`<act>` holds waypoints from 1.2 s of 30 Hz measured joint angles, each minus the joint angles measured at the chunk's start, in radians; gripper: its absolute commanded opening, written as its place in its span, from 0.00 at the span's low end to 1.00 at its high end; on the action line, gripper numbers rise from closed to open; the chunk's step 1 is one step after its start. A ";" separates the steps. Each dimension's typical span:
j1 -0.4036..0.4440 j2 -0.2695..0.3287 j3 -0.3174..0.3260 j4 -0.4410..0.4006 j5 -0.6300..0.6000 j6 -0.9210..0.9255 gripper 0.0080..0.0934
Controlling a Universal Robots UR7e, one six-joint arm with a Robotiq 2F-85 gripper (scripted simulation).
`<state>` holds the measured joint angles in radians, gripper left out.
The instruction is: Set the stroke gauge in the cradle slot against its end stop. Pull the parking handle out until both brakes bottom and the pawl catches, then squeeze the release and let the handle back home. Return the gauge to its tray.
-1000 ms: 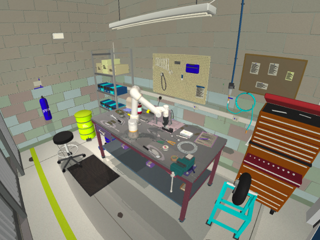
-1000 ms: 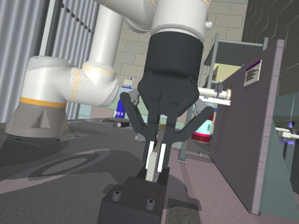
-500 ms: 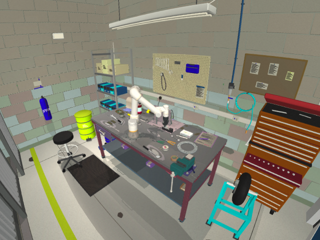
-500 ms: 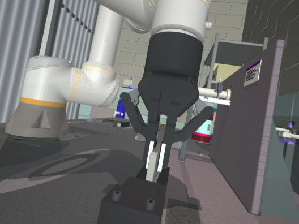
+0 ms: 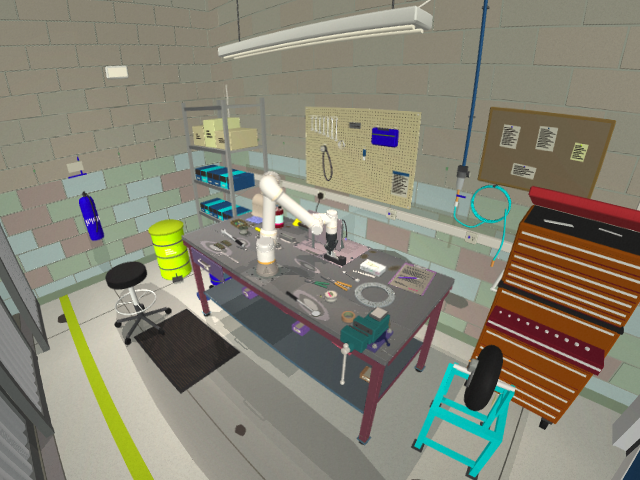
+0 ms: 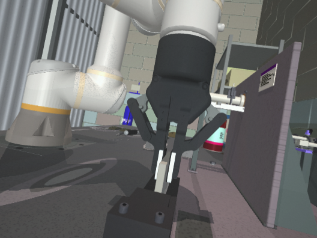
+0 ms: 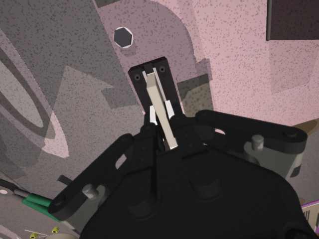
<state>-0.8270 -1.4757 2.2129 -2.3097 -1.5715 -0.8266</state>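
My gripper (image 6: 164,166) (image 7: 161,113) (image 5: 331,251) points down at the pink mat, and its two white finger pads clamp the flat sides of the stroke gauge (image 6: 161,176) (image 7: 161,113), a thin cream bar. The gauge stands on edge in the slot of a black block (image 6: 141,214) (image 7: 153,82) with two screw heads at its near end. In the wrist camera the bar's far tip lies close to the block's screw end. Whether it touches the end there I cannot tell. The parking handle (image 6: 226,100), a cream rod, sticks out from the upright purple panel (image 6: 264,134) on the right.
Behind the work stand the arm's base (image 6: 42,116) and a red and white can (image 6: 215,139). A hex bolt head (image 7: 123,37) sits in the mat beyond the block. Green-handled pliers (image 7: 36,200) lie at the wrist camera's lower left.
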 measured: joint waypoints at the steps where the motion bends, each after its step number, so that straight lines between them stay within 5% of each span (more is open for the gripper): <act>1: 0.000 0.000 0.000 0.000 0.000 0.000 0.00; 19: 0.000 -0.011 -0.008 0.022 0.001 -0.001 0.00; 36: 0.000 -0.106 -0.088 0.195 0.001 -0.001 0.00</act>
<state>-0.8274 -1.5819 2.1249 -2.1143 -1.5708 -0.8274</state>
